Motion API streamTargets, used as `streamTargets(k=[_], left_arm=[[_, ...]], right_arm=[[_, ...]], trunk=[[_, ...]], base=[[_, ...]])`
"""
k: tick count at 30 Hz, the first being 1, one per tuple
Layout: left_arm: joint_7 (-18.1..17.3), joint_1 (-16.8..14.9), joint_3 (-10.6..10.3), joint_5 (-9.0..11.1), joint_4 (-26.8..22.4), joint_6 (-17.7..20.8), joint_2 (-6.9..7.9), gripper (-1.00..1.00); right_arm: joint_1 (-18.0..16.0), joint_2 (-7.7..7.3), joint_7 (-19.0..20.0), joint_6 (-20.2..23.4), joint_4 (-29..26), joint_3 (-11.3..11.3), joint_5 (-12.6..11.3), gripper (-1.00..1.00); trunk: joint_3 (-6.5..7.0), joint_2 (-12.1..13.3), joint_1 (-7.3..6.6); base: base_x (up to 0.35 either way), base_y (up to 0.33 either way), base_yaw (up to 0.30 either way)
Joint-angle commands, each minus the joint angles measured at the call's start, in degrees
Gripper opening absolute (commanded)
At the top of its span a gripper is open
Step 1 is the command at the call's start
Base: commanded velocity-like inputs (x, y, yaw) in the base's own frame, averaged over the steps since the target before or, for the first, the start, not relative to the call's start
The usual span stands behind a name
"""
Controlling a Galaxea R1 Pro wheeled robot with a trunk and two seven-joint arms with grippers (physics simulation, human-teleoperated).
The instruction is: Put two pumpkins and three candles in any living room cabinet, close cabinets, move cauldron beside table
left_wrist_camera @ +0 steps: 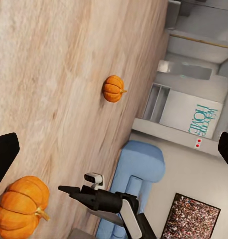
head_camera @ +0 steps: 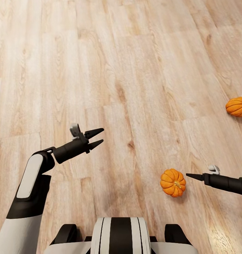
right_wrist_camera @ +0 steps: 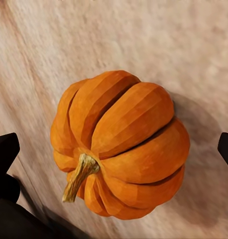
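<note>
right gripper spread wide beside near pumpkin, not touching, left gripper spread, empty

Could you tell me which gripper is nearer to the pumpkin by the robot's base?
Right gripper: its tip is beside the pumpkin. Left gripper is well off.

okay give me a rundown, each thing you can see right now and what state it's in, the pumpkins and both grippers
Near pumpkin: lying on the wooden floor, stem tipped sideways, not held.
Far pumpkin: also on the floor, not held.
Left gripper: open, empty, held above the floor.
Right gripper: open, fingers wide apart in the right wrist view, poised at the near pumpkin, not gripping it.
</note>
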Motion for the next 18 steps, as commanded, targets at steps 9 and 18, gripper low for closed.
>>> streamTargets(k=[9,18], left_arm=[[0.39,0.01,0.01,0.49,-0.02,0.23,0.56,1.00],[0.41,0.66,0.15,0.50,-0.02,0.23,0.62,1.00]], right_arm=[[-0.02,-0.01,0.12,0.30,-0.05,-0.03,-0.15,1.00],[-0.02,-0.05,0.20,0.65,0.08,-0.03,-0.17,1.00]], trunk=[[-0.03,-0.09,0.15],[-0.03,-0.17,0.30]], base=[[0.000,0.000,0.000],[0.000,0.000,0.000]])
